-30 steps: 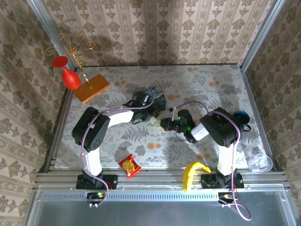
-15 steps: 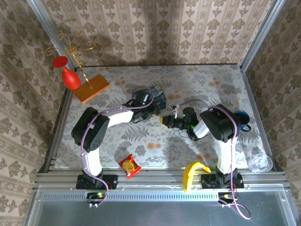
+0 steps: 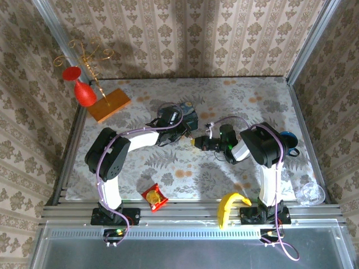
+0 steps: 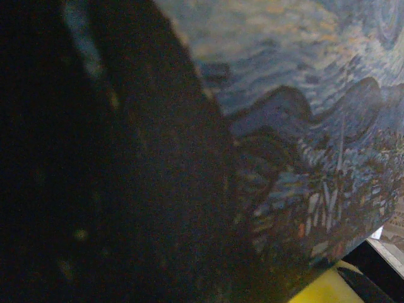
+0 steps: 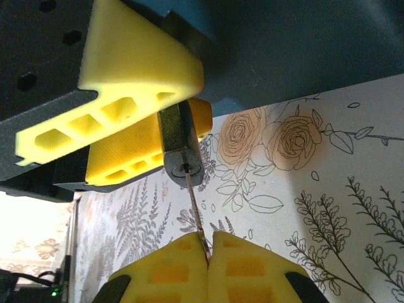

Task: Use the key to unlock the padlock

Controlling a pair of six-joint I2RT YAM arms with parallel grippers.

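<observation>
Reaching the keyway, the key (image 5: 195, 211) meets the padlock (image 5: 182, 148), which sits just beside the blue tin (image 3: 188, 115), above the tabletop (image 5: 328, 189), pinched in the left tool (image 5: 189, 104). Within the last second the right tool (image 5: 208, 241), pressed together on the key, swung closer to the tin and lined up, so insertion looks next. Both arms reach inward, elbows bent.

We count one padlock (image 5: 182, 148), one key (image 5: 196, 211), one blue painted tin (image 4: 303, 126), one banana (image 3: 229, 206), one red snack packet (image 3: 154, 197), one red goblet (image 3: 83, 91), one wooden board (image 3: 110, 104), one gold wire stand (image 3: 90, 56), one clear cup (image 3: 312, 193).
</observation>
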